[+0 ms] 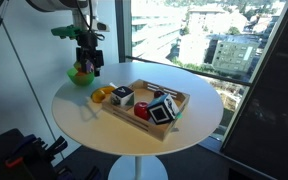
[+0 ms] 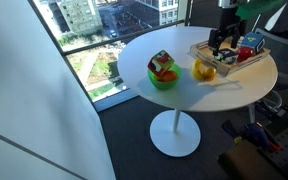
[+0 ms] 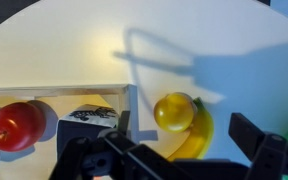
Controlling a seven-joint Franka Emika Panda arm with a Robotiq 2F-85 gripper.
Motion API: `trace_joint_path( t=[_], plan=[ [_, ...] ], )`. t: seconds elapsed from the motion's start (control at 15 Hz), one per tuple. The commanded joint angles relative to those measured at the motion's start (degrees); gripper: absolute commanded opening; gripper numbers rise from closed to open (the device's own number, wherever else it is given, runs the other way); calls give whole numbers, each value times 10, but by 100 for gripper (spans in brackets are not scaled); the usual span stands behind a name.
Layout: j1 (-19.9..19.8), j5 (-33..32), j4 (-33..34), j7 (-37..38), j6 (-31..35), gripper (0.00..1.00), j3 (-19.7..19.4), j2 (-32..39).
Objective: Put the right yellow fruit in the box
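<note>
Wrist view showed hand (image 3: 184,140) wide open, empty, centred over right yellow fruit (image 3: 174,112) beside box (image 3: 54,90), presumably staged for grasp.

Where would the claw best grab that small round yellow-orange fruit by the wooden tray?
Across its round middle, straight down from above. The small round yellow-orange fruit has the long pale yellow fruit against one side, so close on the free sides.

Black gripper (image 1: 88,66), angular black fingers (image 3: 252,136), green fitting (image 1: 62,32) at the wrist
</note>
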Motion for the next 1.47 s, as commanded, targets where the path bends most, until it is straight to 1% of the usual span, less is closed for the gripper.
trace_joint_path(
  t=[0.0,0.4,1.4],
  plan=[
    [-1,-6,2,-10,32,100,-10,25],
    [2,-7,-2,-17,84,100,-17,58],
    [7,-12,-6,-28,141,100,-20,112]
  ],
)
